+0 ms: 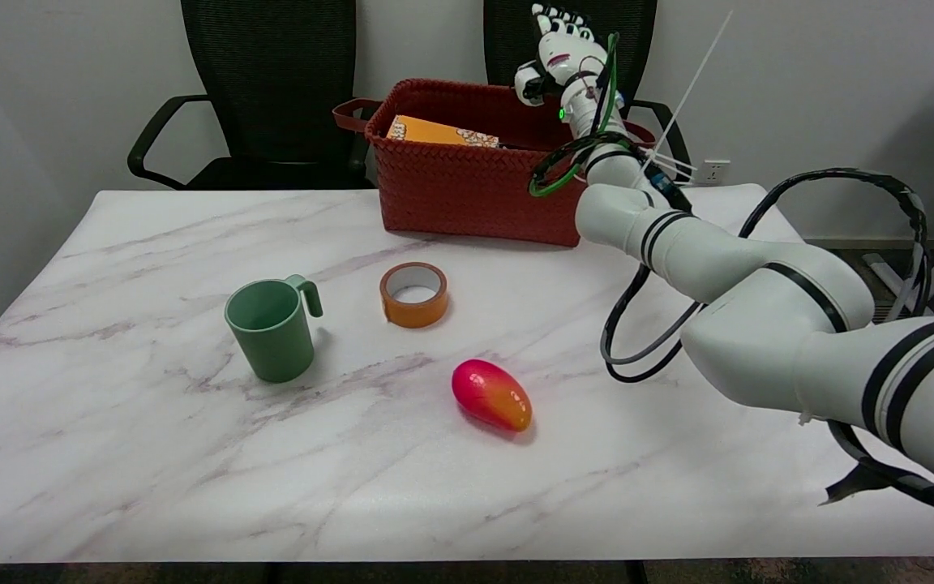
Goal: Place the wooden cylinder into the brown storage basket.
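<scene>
The brown woven storage basket (pixel 467 191) stands at the table's far side, with handles at both ends. My right hand (pixel 563 57) hangs above the basket's right end, raised well over its rim. Its fingers point upward and apart, and I see nothing between them. No wooden cylinder shows on the table or in the hand; most of the basket's inside is hidden by its front wall and by my arm.
An orange-yellow box (pixel 441 132) lies inside the basket at its left. On the table stand a green mug (pixel 272 328), an orange tape roll (pixel 413 294) and a red-orange mango (pixel 491 395). Two black chairs (pixel 272 89) stand behind the table.
</scene>
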Controlling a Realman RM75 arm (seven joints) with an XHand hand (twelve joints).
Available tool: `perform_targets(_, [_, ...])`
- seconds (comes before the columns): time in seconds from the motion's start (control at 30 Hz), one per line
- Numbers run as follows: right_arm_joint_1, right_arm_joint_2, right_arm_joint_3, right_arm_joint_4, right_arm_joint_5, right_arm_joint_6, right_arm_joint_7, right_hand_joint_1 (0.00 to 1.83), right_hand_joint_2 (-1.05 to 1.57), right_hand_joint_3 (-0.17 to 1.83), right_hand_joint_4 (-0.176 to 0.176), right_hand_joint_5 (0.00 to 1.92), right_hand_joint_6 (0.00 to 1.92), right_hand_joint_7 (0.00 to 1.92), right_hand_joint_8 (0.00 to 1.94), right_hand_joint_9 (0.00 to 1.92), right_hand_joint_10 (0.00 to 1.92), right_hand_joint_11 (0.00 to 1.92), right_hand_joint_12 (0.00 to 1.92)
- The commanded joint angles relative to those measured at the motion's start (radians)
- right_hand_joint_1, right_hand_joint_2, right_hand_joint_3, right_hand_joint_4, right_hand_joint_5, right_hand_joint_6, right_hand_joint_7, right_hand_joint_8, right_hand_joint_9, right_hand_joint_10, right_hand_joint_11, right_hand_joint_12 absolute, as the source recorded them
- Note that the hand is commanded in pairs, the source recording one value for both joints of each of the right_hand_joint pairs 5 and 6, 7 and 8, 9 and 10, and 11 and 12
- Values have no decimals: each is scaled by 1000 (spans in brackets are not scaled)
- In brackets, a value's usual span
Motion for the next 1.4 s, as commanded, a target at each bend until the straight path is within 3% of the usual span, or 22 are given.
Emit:
perform_targets(0.03, [-65, 48, 17, 104, 49, 90, -107, 188, 1571, 853, 0, 0, 0, 0, 0, 0, 0, 0, 0])
perform_targets(0.17, [-119, 75, 17, 156, 76, 143, -93, 193, 1571, 815, 0, 0, 0, 0, 0, 0, 0, 0, 0])
perform_targets(0.33, [-242, 149, 24, 394, 268, 151, -92, 193, 1569, 902, 0, 0, 0, 0, 0, 0, 0, 0, 0])
perform_targets(0.47, [-358, 215, 50, 605, 391, 174, -92, 13, 1565, 982, 0, 0, 0, 0, 0, 0, 0, 0, 0])
perform_targets(0.57, [-440, 256, 90, 740, 445, 181, -92, 30, 1571, 1104, 0, 0, 0, 0, 0, 0, 0, 0, 0])
perform_targets(0.6, [-464, 266, 107, 783, 451, 181, -92, 103, 1571, 1134, 0, 0, 0, 0, 0, 0, 0, 0, 0])
perform_targets(0.97, [-759, 332, 280, 1182, 511, 216, -92, -1, 1571, 1288, 0, 0, 0, 0, 0, 0, 0, 0, 0])
perform_targets(1.4, [-1024, 329, 346, 1407, 517, 314, -87, -1, 1571, 1201, 0, 0, 0, 0, 0, 0, 0, 0, 0])
